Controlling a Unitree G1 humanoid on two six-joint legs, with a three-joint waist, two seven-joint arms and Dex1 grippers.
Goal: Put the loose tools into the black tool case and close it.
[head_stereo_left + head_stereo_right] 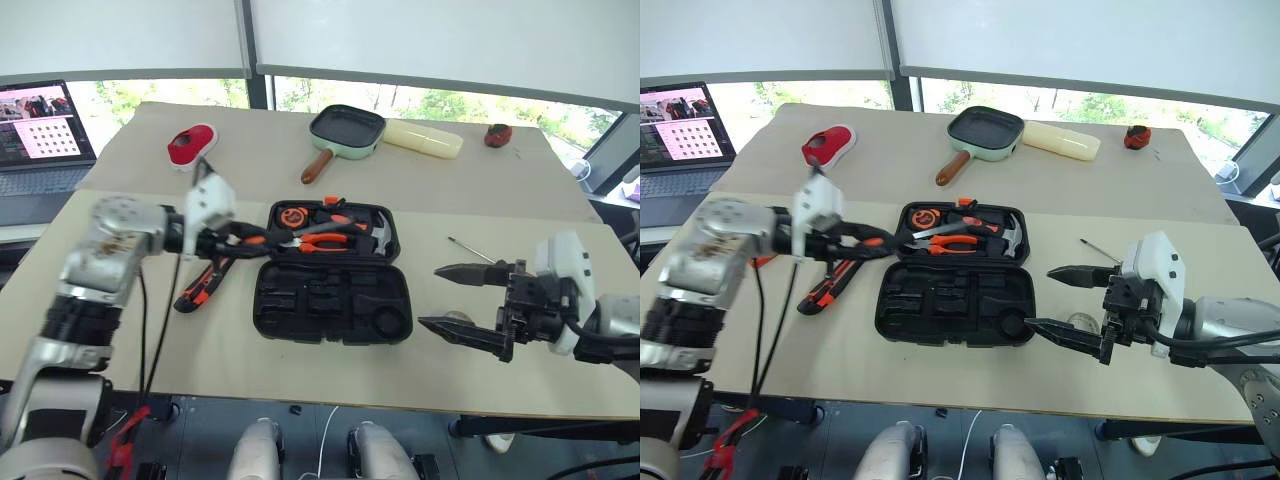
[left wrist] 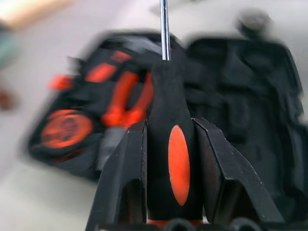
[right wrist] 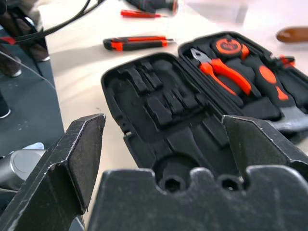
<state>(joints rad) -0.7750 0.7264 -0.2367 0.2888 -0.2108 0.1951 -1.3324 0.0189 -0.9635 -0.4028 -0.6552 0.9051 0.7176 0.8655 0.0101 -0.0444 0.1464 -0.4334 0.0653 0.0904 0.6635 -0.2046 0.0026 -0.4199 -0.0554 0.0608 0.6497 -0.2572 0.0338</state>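
the tool case [image 1: 330, 300] is black, the pliers [image 1: 325, 240] orange, the pan [image 1: 347, 131] pale green, the utility knife [image 1: 197, 288] orange and black.

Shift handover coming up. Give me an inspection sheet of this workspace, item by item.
Surface: beige table, two boards butted together.
Job's things: black tool case open flat, with pliers, a hammer and an orange tape measure in the far half; the near half's recesses are vacant. Utility knife lies left of the case; a slim screwdriver lies right of it.
Clutter: green pan, red shoe, pale yellow block, small red object.
Grippers: left gripper shut on a black-and-orange screwdriver; right gripper open, holding nothing.
Cables: black cables hanging off the left arm.
Surroundings: laptop at left, windows with blinds behind.
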